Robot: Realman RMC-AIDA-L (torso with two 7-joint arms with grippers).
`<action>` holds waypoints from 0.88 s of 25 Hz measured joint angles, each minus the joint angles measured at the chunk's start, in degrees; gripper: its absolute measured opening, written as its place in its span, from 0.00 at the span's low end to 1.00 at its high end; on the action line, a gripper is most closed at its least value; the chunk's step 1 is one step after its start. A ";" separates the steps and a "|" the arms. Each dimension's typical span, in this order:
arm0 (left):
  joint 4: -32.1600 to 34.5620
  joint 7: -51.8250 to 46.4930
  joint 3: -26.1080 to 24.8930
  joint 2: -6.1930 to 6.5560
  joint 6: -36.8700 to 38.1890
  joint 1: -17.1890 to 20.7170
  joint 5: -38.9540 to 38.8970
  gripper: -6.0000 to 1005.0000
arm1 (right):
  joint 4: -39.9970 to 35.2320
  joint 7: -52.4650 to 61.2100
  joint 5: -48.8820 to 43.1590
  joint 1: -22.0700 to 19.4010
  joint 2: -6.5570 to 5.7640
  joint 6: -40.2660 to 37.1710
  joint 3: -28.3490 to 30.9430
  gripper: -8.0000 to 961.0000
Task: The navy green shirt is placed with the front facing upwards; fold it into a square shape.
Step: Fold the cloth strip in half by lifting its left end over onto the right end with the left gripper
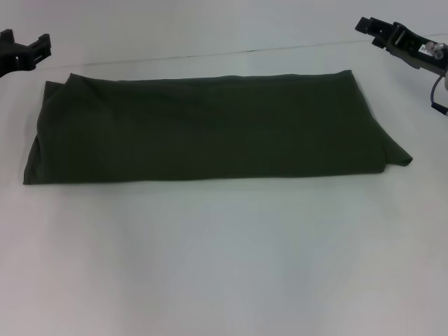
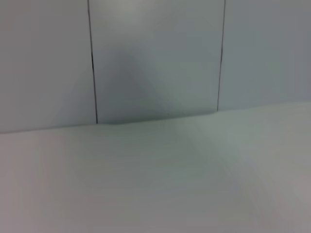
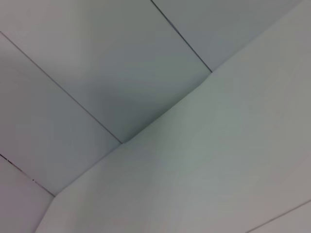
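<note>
The navy green shirt (image 1: 203, 129) lies flat on the white table (image 1: 224, 259) in the head view, folded into a long horizontal band with only plain green cloth showing. A small flap sticks out at its right front corner. No lettering shows. My left gripper (image 1: 28, 50) hangs above the table at the far left, clear of the shirt. My right gripper (image 1: 378, 29) hangs at the far right, also clear of the shirt. Neither holds anything. Both wrist views show only the white table and the panelled wall.
The white table runs back to a pale panelled wall (image 2: 155, 58) with dark seams, which also shows in the right wrist view (image 3: 97, 73). A wide bare stretch of table lies in front of the shirt.
</note>
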 joint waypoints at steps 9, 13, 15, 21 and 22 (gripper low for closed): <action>6.64 -6.16 2.32 -0.10 11.17 5.06 0.24 0.76 | -0.44 -3.38 1.27 -1.64 -0.23 -6.74 0.28 0.72; 10.19 -8.90 3.01 -0.31 17.03 8.06 0.26 0.90 | -0.55 -3.85 1.73 -3.75 -1.27 -11.74 0.15 0.77; 10.90 -9.94 3.02 -0.09 21.29 9.31 0.46 0.93 | -0.59 -3.41 1.74 -5.19 -2.03 -14.77 0.26 0.83; 13.12 -12.64 2.58 -0.28 28.59 12.38 1.19 0.93 | -0.74 -0.12 0.59 -9.40 -4.90 -20.93 0.04 0.84; 13.44 -12.93 2.56 -0.44 29.46 13.01 1.19 0.93 | -0.76 0.53 0.13 -9.88 -5.24 -21.46 0.01 0.84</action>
